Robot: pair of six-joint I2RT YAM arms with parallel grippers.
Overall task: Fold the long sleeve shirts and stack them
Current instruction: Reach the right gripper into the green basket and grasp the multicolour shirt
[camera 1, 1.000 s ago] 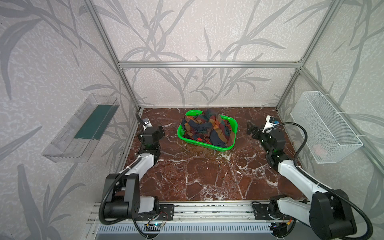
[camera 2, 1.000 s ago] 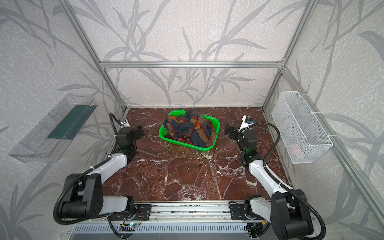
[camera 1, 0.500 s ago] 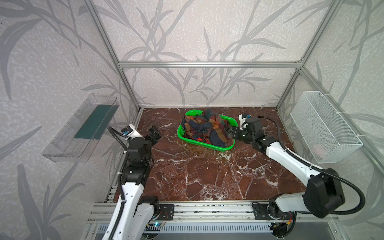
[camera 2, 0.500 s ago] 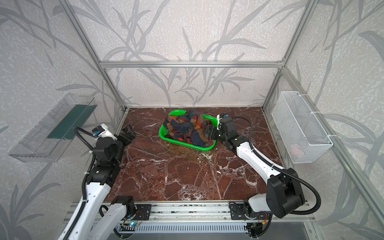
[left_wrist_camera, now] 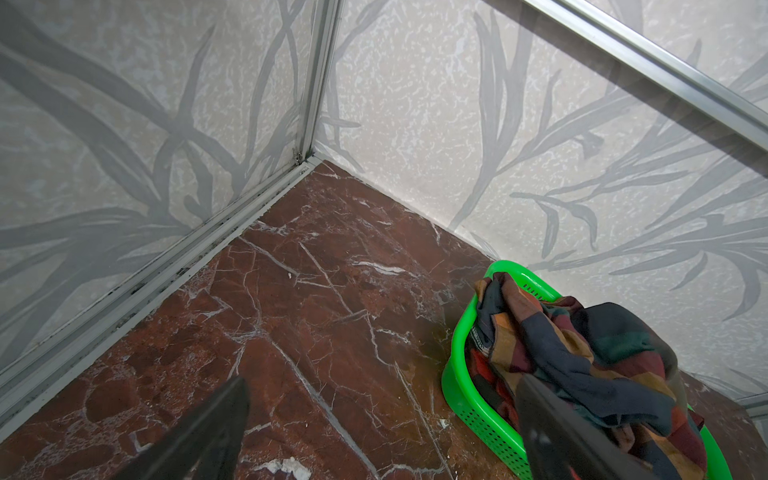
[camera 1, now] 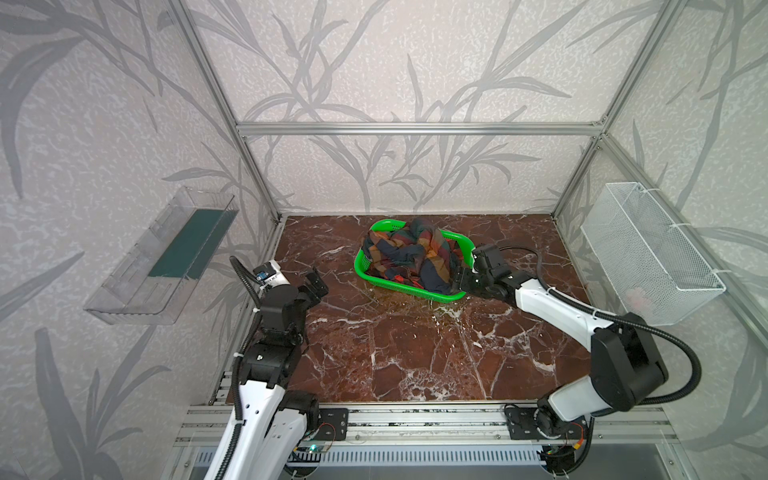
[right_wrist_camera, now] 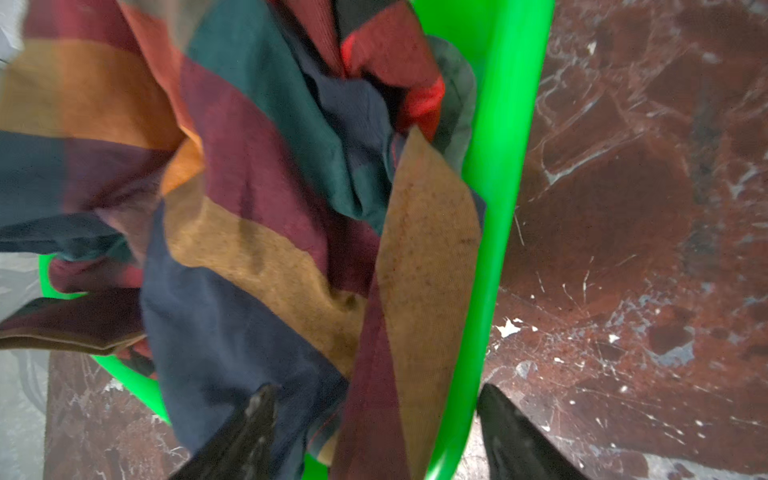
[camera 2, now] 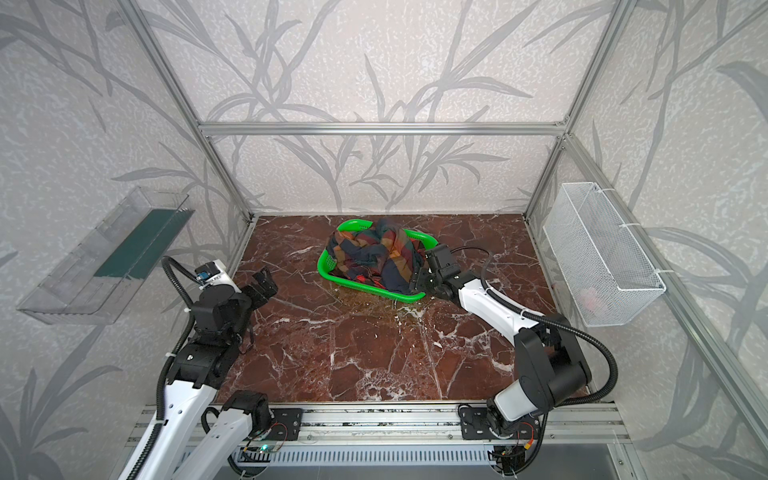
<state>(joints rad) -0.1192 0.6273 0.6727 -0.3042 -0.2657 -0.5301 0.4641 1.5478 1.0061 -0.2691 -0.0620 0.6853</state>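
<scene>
Broadly, we saw a dark red marble table [camera 1: 415, 353] inside a walled cell, with a green basket [camera 1: 395, 284] toward its back; every place below is given from that basket. Heaped inside it, and spilling over the rim on the side nearest the right arm, lay the long sleeve shirts [camera 2: 374, 257]: a crumpled block-plaid shirt [camera 1: 411, 257] in navy, orange, dark green and dark red on top, and a patch of brighter red cloth [right_wrist_camera: 422, 99] beneath, which we judged might be the second shirt. Neither was out, flat or stacked.

The right gripper [right_wrist_camera: 376, 392] was at that same end of the basket, jaws partly apart and holding nothing; in the right wrist view one finger lay over the navy cloth inside the rim and the other outside the rim, above bare marble. The left gripper [camera 1: 318, 284] hung well away on the basket's opposite side, jaws spread wide and empty.

We judged the main danger was that, closing as placed, the jaws would pinch the plastic rim with the cloth, so a lift would drag or tip the light basket. The shirts were tangled, so a pull on one could haul both out.
</scene>
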